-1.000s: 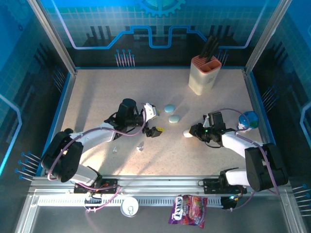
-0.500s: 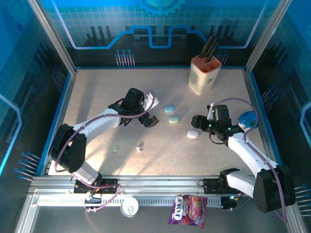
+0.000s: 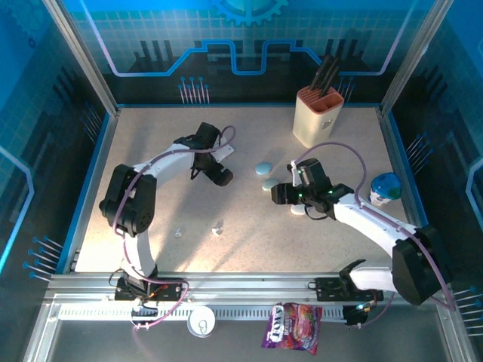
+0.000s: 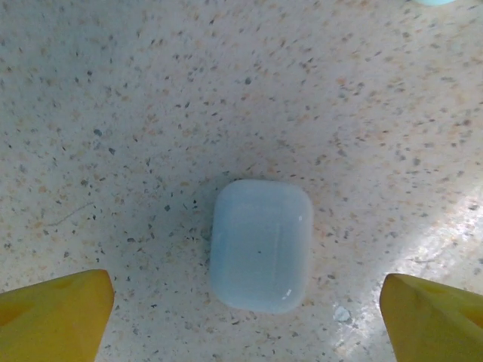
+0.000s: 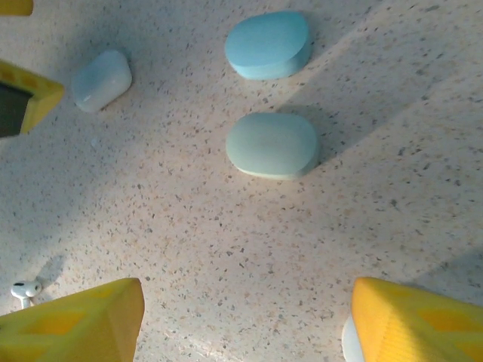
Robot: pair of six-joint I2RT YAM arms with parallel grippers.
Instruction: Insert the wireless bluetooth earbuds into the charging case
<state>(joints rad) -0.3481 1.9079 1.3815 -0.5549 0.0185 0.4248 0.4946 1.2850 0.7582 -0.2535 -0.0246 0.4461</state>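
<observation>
Left gripper (image 4: 245,315) spread over charging case (image 4: 261,245) | right gripper (image 5: 245,320) spread | bag (image 3: 292,326) print unreadable

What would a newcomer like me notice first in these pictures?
Probably the pale blue rounded-square case lying on the speckled table, framed by the wide-open yellow fingertips of the left end effector. Ahead of the open right end effector, a blue oval case and a greenish oval case lie close together but apart. A beige knife block stands at the table's far right.
</observation>
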